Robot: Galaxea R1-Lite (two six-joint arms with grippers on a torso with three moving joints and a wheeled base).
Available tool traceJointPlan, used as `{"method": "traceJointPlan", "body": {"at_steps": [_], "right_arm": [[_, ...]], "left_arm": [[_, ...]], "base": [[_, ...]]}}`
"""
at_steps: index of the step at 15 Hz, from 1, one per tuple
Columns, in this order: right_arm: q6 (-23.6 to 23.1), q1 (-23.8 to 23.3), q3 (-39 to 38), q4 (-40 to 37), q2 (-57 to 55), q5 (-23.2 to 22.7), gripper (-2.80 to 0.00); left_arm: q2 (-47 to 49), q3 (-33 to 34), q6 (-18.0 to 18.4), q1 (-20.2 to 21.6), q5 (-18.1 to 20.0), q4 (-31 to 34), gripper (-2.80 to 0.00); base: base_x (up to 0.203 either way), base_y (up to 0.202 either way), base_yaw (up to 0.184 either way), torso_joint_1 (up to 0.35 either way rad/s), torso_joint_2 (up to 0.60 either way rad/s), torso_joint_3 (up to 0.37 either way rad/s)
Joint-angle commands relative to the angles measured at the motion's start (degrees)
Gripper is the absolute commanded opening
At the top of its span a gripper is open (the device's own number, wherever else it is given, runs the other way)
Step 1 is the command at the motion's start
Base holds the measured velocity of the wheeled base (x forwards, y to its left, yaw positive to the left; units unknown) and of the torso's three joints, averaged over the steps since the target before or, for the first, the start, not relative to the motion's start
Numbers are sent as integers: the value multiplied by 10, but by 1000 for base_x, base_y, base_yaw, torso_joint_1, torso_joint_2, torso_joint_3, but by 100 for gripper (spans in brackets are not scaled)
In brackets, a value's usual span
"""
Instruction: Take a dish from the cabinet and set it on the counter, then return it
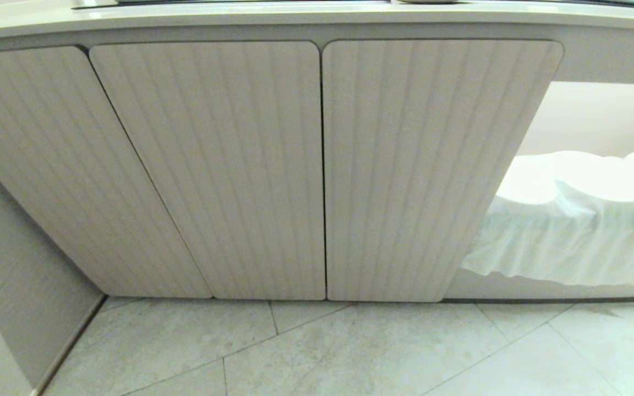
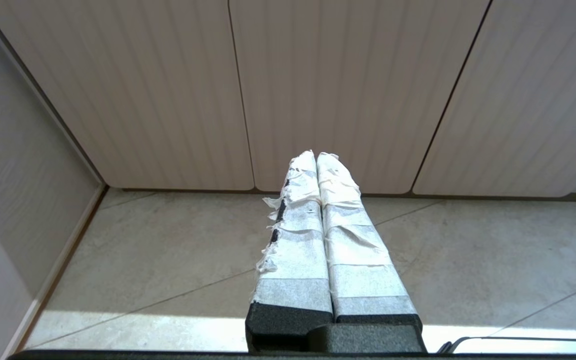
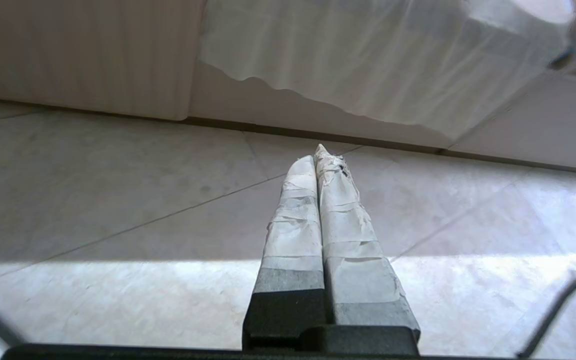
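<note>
The cabinet (image 1: 317, 165) fills the head view, its ribbed beige doors all closed; its doors (image 2: 338, 85) stand ahead in the left wrist view. The counter (image 1: 317, 19) runs as a cream strip along the top. The dish is hidden. Neither arm shows in the head view. My left gripper (image 2: 316, 156) hangs low over the floor tiles in front of the cabinet, taped fingers pressed together, holding nothing. My right gripper (image 3: 318, 155) is also shut and empty, low above the tiles, pointing at the foot of the unit right of the cabinet.
Right of the cabinet is an open recess holding a white bundle under thin translucent sheeting (image 1: 575, 231), which also appears as sheeting (image 3: 368, 60) in the right wrist view. A beige side wall (image 1: 14, 264) closes in the left. Pale floor tiles (image 1: 350, 352) lie in front.
</note>
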State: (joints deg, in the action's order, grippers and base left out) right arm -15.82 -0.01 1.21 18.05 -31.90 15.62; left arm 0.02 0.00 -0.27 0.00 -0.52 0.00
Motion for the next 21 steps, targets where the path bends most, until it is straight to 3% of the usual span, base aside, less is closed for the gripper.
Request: {"method": "traceJointPlan", "body": {"at_steps": [1, 2, 3, 10, 13, 17, 21], "right_arm": [[-5, -31, -8, -89, 144, -99, -280], [-7, -40, -10, -140, 156, -151, -280], [-7, -42, -12, -158, 158, -161, -280], [-6, -4, -12, -157, 312, -162, -280], [-1, -2, -12, -157, 319, -160, -280], [143, -2, -11, -182, 319, -159, -280], [146, -2, -11, -182, 319, -159, -280]], "left_arm": [[0, 0, 0, 0, 0, 0, -280], [0, 0, 0, 0, -1, 0, -280], [0, 0, 0, 0, 0, 0, -280], [0, 0, 0, 0, 0, 0, -280], [0, 0, 0, 0, -1, 0, -280], [0, 0, 0, 0, -1, 0, -280], [0, 0, 0, 0, -1, 0, -280]], "base": [[0, 0, 0, 0, 0, 0], [0, 0, 0, 0, 0, 0], [0, 0, 0, 0, 0, 0], [0, 0, 0, 0, 0, 0], [0, 0, 0, 0, 0, 0], [0, 0, 0, 0, 0, 0], [0, 0, 0, 0, 0, 0]]}}
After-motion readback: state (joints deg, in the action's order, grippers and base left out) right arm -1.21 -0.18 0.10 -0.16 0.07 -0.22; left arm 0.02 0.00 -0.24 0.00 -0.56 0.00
